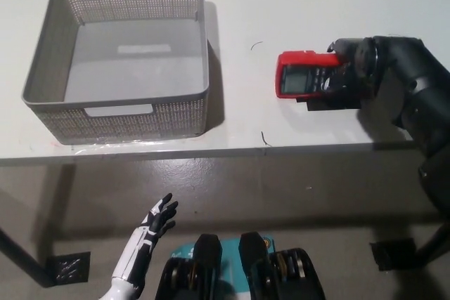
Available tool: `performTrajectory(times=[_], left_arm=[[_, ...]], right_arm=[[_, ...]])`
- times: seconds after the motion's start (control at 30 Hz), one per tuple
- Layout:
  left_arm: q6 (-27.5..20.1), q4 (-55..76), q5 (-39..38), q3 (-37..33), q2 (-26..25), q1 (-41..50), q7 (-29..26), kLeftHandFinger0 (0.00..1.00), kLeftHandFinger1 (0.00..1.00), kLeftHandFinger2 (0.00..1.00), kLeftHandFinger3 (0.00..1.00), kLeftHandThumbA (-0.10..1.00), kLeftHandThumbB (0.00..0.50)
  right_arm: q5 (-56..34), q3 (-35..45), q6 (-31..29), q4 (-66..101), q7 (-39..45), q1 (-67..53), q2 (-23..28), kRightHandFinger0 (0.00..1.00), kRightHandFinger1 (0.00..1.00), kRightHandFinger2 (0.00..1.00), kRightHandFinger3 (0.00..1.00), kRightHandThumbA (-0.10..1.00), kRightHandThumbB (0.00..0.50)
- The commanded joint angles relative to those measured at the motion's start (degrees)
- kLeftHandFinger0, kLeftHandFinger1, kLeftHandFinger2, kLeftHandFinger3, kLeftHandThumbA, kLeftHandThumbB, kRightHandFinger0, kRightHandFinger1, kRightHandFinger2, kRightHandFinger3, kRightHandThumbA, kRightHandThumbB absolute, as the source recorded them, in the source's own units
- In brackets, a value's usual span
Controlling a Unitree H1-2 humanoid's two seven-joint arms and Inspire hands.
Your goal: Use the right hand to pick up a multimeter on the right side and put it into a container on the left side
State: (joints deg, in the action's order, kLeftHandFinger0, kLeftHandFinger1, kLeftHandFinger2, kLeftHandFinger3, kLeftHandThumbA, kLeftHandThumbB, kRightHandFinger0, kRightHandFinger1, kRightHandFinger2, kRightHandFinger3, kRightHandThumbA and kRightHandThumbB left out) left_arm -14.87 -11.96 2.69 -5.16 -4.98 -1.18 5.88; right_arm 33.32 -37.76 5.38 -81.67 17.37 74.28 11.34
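A red multimeter (299, 75) with a grey screen lies at the right of the white table (281, 5), its near side over a black patch on the tabletop. My black right hand (349, 69) is shut on its right end, fingers wrapped over the body. A grey perforated basket (42, 82) stands at the table's left, with nothing inside. My white left hand (151, 230) hangs open below the table's front edge at the lower left, far from both objects.
The table's front edge (211, 152) runs across the middle of the view, with grey floor below it. A dark table leg and a floor marker (69, 268) show at the lower left. Bare tabletop lies between basket and multimeter.
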Motion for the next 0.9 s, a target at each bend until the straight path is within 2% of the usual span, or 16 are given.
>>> performTrajectory(times=[0.0,0.03,0.07,0.1,0.13,0.17,0.2,0.23,0.43,0.5,0.57,0.63,0.7,0.77,0.8,0.87], left_arm=[[-3.38,0.61,0.20,-0.40,-1.07,-1.46,1.06,1.00,1.00,1.00,1.00,1.00,0.402],[-3.49,0.42,-0.03,-0.21,-1.04,-1.62,0.96,1.00,1.00,1.00,1.00,1.00,0.407],[-2.85,0.66,-0.13,-0.05,-1.02,-1.49,0.85,1.00,1.00,1.00,1.00,1.00,0.416],[-2.56,0.81,-0.19,0.02,-1.06,-1.41,0.86,1.00,1.00,1.00,1.00,1.00,0.418],[-2.18,0.92,-0.05,-0.06,-1.18,-1.47,0.95,1.00,1.00,1.00,1.00,1.00,0.425],[-2.53,0.70,0.12,-0.06,-1.12,-1.66,0.80,1.00,1.00,1.00,1.00,1.00,0.416],[-2.54,0.79,0.11,-0.15,-1.28,-1.70,1.01,1.00,1.00,1.00,1.00,1.00,0.412],[-2.60,0.69,0.14,-0.15,-1.32,-1.75,1.01,1.00,1.00,1.00,1.00,1.00,0.412],[-2.74,0.03,-0.19,-0.15,-1.44,-1.64,1.01,1.00,1.00,1.00,1.00,1.00,0.414],[-2.86,-0.45,-0.29,-0.18,-1.41,-1.89,0.97,1.00,1.00,1.00,1.00,1.00,0.400],[-2.68,-0.33,-0.10,-0.20,-1.34,-1.79,0.80,1.00,1.00,1.00,1.00,1.00,0.394],[-2.26,-0.09,0.17,-0.33,-1.37,-1.70,0.79,1.00,1.00,1.00,1.00,1.00,0.393],[-1.63,-0.02,0.20,-0.34,-1.49,-1.58,0.88,1.00,1.00,1.00,1.00,1.00,0.407],[-2.25,-0.46,-0.52,-0.10,-1.11,-1.45,0.80,1.00,1.00,1.00,1.00,1.00,0.404],[-2.56,-0.81,-0.43,-0.09,-1.19,-1.38,0.75,1.00,1.00,1.00,1.00,1.00,0.412],[-2.91,-0.92,-0.52,-0.05,-1.33,-1.20,0.84,1.00,1.00,1.00,1.00,1.00,0.408]], right_arm=[[-1.31,3.40,-7.34,0.12,-23.45,-5.54,-1.36,0.01,0.03,0.18,0.26,-0.10,0.171],[-3.31,5.51,-7.60,0.14,-23.53,-5.64,-1.36,0.00,0.06,0.28,0.29,-0.10,0.155],[-4.61,7.00,-7.95,0.09,-23.22,-5.66,-1.30,0.00,0.28,0.64,0.61,-0.10,0.143],[-4.88,7.60,-8.09,0.03,-23.16,-5.67,-1.32,0.00,0.34,0.76,0.72,-0.10,0.157],[-6.03,9.01,-8.77,0.02,-22.75,-5.71,-1.06,0.00,0.45,0.81,0.82,-0.10,0.160],[-7.30,10.74,-9.17,-0.06,-22.43,-5.68,-0.72,0.00,0.52,0.83,0.85,-0.10,0.160],[-8.64,12.57,-9.58,-0.05,-22.05,-5.64,-0.39,0.00,0.50,0.77,0.75,-0.10,0.156],[-9.38,13.99,-9.64,-0.10,-21.98,-5.60,-0.30,0.00,0.49,0.76,0.75,-0.10,0.156],[-18.22,28.87,-7.33,-0.17,-20.17,-4.64,0.00,0.01,0.56,0.85,0.81,-0.10,0.144],[-27.20,39.87,-4.77,-0.28,-16.65,-3.73,0.35,0.00,0.51,0.84,0.79,-0.10,0.119],[-33.95,48.19,-1.94,-0.40,-14.91,-3.08,0.75,0.01,0.49,0.89,1.00,-0.10,0.122],[-40.10,56.83,1.10,-0.70,-16.24,-2.20,1.07,0.00,0.47,0.93,1.00,-0.10,0.149],[-43.10,61.99,2.33,-0.83,-16.75,-1.81,1.14,0.00,0.35,0.85,1.00,-0.10,0.144],[-46.16,67.14,4.44,-1.08,-16.39,-1.45,1.64,0.00,0.07,0.63,1.00,-0.10,0.099],[-47.29,69.24,5.74,-1.21,-14.71,-1.61,2.09,0.00,0.00,0.56,1.00,-0.10,0.063],[-50.37,74.18,6.76,-1.32,-12.16,-2.29,2.50,0.00,0.00,0.52,1.00,-0.10,0.053]])
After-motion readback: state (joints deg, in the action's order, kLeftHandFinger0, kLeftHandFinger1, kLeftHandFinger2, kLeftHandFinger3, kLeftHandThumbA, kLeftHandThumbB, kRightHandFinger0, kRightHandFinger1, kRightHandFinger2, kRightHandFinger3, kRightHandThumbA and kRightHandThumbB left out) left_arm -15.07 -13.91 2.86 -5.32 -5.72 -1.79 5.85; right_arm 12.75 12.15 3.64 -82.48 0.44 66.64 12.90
